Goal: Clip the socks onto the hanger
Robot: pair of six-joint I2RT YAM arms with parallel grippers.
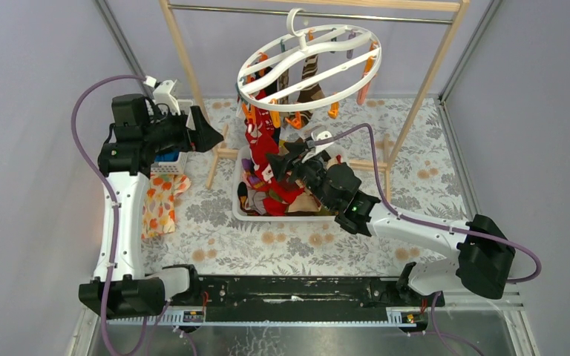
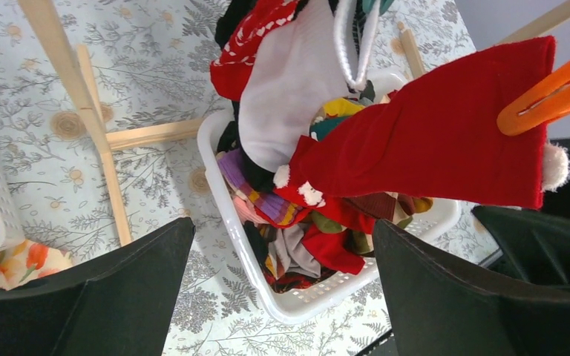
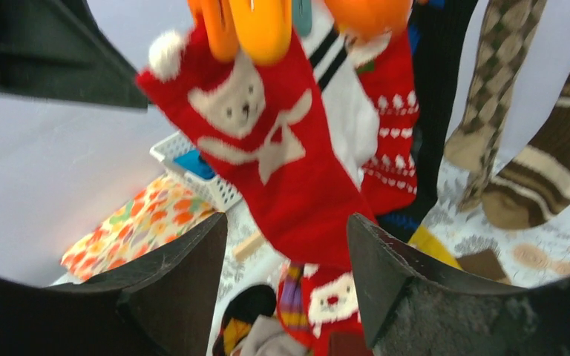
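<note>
I take the white oval plastic hanger (image 1: 243,80) as my reference. It hangs by its hook from the wooden-framed rail with its metal bar (image 1: 183,55), and several socks already dangle from its clips. Directly below the hanger sits the white slotted plastic basket (image 2: 297,305), which holds the loose socks in mixed colours (image 1: 274,194) not yet hung.

My left gripper (image 2: 283,230) hovers to the left of the hanger, a little below its ring, with its jaws spread wide and nothing in them. My right gripper (image 3: 286,222) is under the hanger's near edge, above the basket. Its jaws are apart and point up at the hung socks.

The red fabric sock with a white animal face (image 3: 282,163) hangs from the hanger's near side, pinched at its cuff by an orange plastic clip (image 3: 263,30). Its toe drops into the gap between the right fingers (image 3: 193,259). I cannot tell whether they touch it.

I judge that this sock is done, but the step in hand is still at the hanger, with the right gripper going up to the clips by it. To fetch another well after that, I would:
- back the right gripper straight down and away from the hanger, so the fingers do not snag the toe and drag the sock out of its clip;
- pick a single sock off the top of the pile and grip it near the cuff;
- lift it clear before taking it up to a free clip.
</note>
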